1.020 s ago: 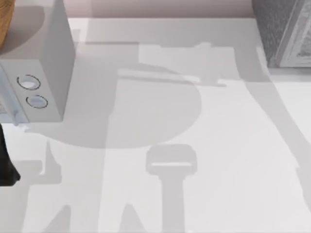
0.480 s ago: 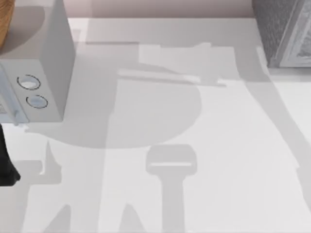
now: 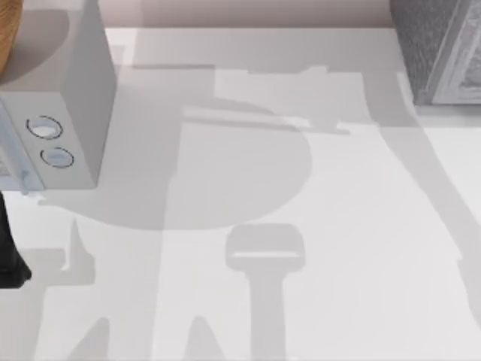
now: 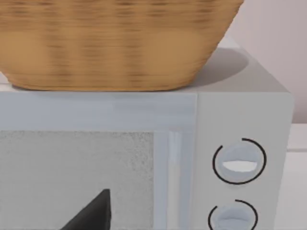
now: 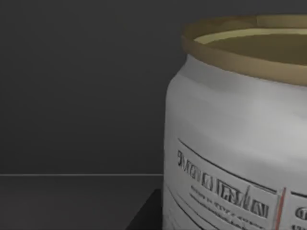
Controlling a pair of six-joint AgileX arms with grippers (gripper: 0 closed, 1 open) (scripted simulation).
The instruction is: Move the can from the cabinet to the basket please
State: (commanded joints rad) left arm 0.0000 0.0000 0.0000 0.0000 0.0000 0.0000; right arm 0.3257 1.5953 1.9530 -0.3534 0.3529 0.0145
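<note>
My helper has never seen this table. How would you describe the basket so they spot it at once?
Start at the pale grey box with two round dials at the table's left. The basket sits on its top. It alone is woven and tan-brown; everything near it is grey or white.

Overhead table; wrist views close-up.

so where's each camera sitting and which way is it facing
Top view: above the table, looking down; pale grey box with two dials at left, cabinet at far right, a dark piece of the left arm at the left edge.
Left wrist view: on the left arm, facing the box's front, the basket resting on top; a dark part of the gripper shows low down.
Right wrist view: on the right arm, close up to the can in a dark interior.
Shared: top and left wrist views both show basket and dial box.
</note>
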